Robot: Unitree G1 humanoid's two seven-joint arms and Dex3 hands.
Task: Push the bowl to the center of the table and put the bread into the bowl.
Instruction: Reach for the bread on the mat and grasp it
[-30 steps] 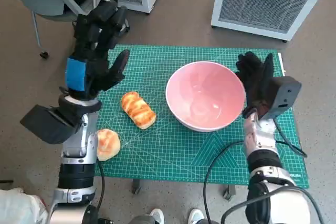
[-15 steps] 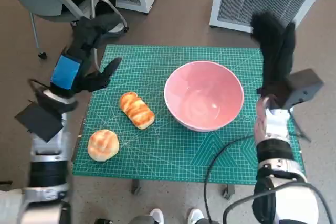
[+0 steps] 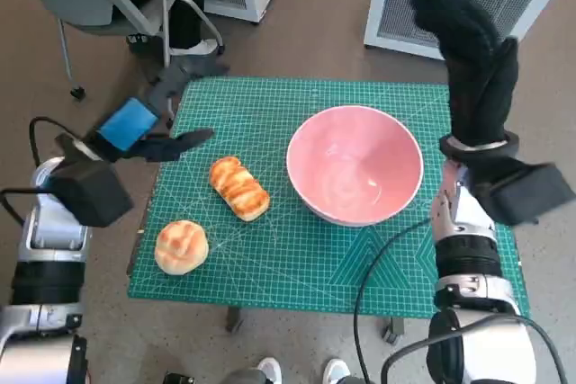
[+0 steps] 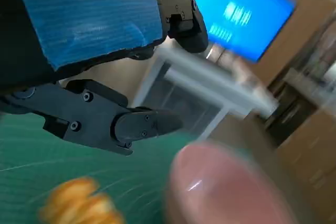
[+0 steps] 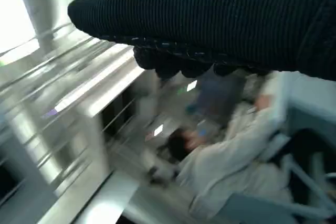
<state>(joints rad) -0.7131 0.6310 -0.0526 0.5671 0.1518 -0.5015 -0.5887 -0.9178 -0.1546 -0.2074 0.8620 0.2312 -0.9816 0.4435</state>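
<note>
1. Bread first: the long loaf (image 3: pixel 238 188) lies center-left of the frame on the green mat (image 3: pixel 297 263), beside the pink bowl (image 3: pixel 355 164); a round bun (image 3: pixel 181 246) sits lower left.
2. Loaf looks soft and light; grip it gently across its middle.
3. Bowl looks rigid and smooth; push low on its wall.
4. Left hand (image 3: pixel 148 123) and right hand (image 3: pixel 472 69) both hang spread, holding nothing.

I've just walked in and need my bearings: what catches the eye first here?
A big pink bowl sits empty right of centre on the green mat, with two pieces of bread to its left. The gloved right hand is raised beyond the table's far right edge.
</note>
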